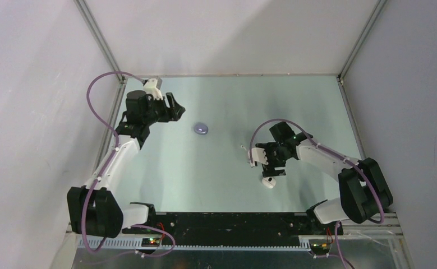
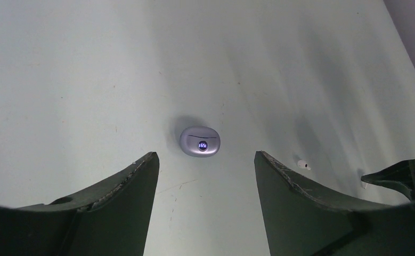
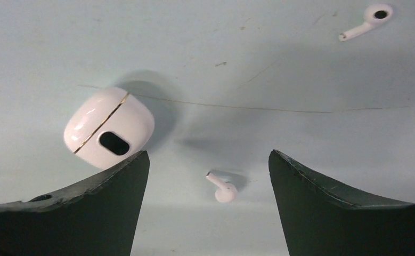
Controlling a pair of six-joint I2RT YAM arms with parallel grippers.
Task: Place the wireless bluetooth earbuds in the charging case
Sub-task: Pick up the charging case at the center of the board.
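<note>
A closed pale purple charging case (image 1: 201, 129) with a lit display lies mid-table; it also shows in the left wrist view (image 2: 200, 142). My left gripper (image 1: 174, 109) is open and empty, to the left of it (image 2: 205, 154). A closed white charging case (image 3: 108, 128) lies on its side by my right gripper's left finger (image 3: 88, 208), and shows in the top view (image 1: 268, 182). My right gripper (image 1: 265, 163) is open, low over the table (image 3: 208, 154), with a white earbud (image 3: 222, 188) lying between its fingers, untouched. A second white earbud (image 3: 367, 21) lies further off (image 1: 242, 148). No purple earbuds are in view.
The pale green table (image 1: 216, 185) is boxed in by white walls at the left, back and right. The black base rail (image 1: 227, 224) runs along the near edge. The second white earbud also shows in the left wrist view (image 2: 303, 165).
</note>
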